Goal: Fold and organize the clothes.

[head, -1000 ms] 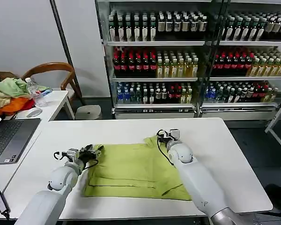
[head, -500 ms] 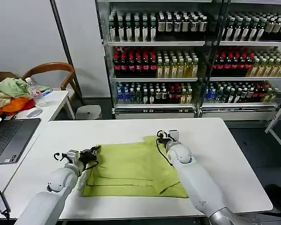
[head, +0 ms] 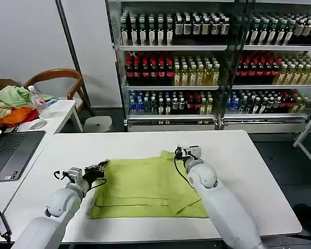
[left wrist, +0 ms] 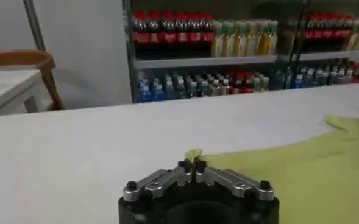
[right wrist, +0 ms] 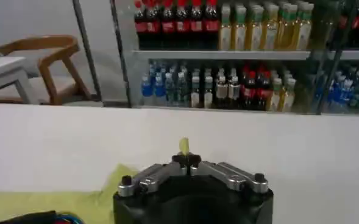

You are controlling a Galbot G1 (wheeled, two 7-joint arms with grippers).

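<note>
The clothes are one lime yellow-green T-shirt (head: 147,189), folded into a rectangle in the middle of the white table (head: 238,155). My left gripper (head: 100,167) is shut on the shirt's far left corner; in the left wrist view a tuft of green cloth (left wrist: 193,154) pokes out between the closed jaws of the left gripper (left wrist: 194,166). My right gripper (head: 179,152) is shut on the far right corner, and the right wrist view shows a small peak of cloth (right wrist: 184,146) above the right gripper (right wrist: 186,161). Both corners are held low over the table.
A side table at the left holds a laptop (head: 8,154), a mouse (head: 37,124), a water bottle (head: 38,101) and a heap of pale green and orange garments (head: 11,106). A wooden chair (head: 59,83) stands behind it. Drink coolers (head: 197,62) line the back wall.
The shirt's back edge has been pulled farther apart and flatter. My left gripper has risen slightly with its corner; the right gripper has risen slightly too.
</note>
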